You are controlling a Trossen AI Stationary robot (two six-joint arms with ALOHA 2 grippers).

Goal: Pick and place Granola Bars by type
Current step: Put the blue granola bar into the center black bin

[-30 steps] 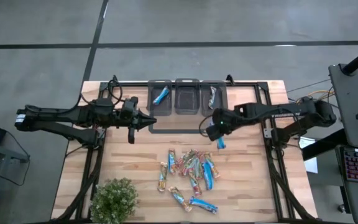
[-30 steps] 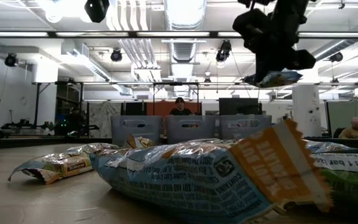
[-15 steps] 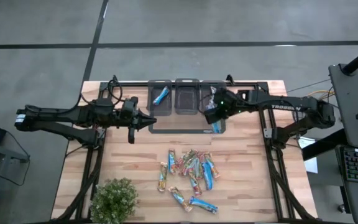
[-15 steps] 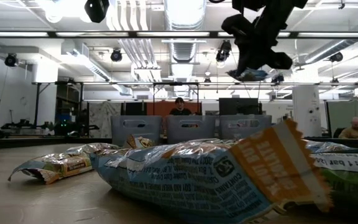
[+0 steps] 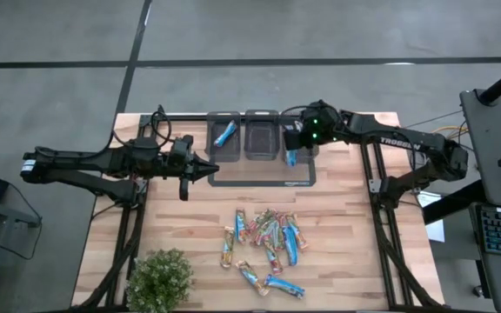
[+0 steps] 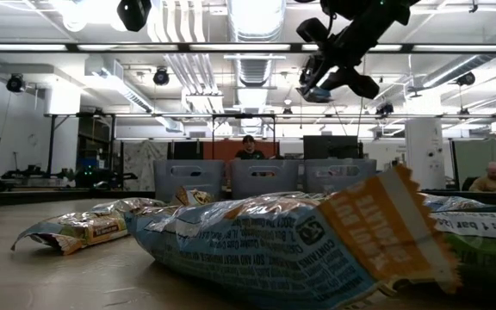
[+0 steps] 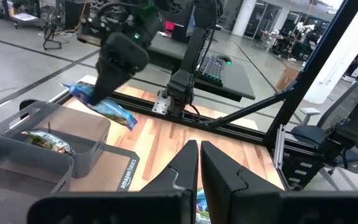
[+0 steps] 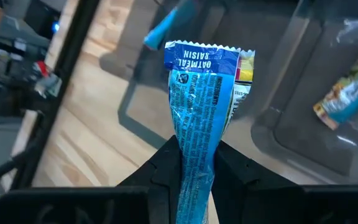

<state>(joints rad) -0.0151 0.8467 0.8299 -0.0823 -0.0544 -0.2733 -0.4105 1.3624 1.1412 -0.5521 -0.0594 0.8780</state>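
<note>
The wooden desk [image 5: 172,217] carries, at its back edge, a row of three clear bins on a dark mat [image 5: 259,178]. The left bin [image 5: 225,136] holds one blue granola bar [image 5: 225,133]; the middle bin [image 5: 260,137] looks bare; the right bin [image 5: 298,132] holds a multicoloured bar [image 8: 345,93], seen in the right wrist view.

A leafy potted plant [image 5: 158,278] stands at the front left corner.

The left arm reaches in from the left edge, its gripper [image 5: 210,167] just left of the mat, jaws pressed together on nothing.

The right gripper [image 5: 292,143] hangs over the near rim of the right bin, jaws clamped on a blue oatmeal raisin bar [image 8: 199,127], which dangles from them above the bins.

The remaining granola bars [image 5: 265,248] lie in a loose heap, blue and multicoloured mixed, toward the desk's front centre, well apart from the bins.
</note>
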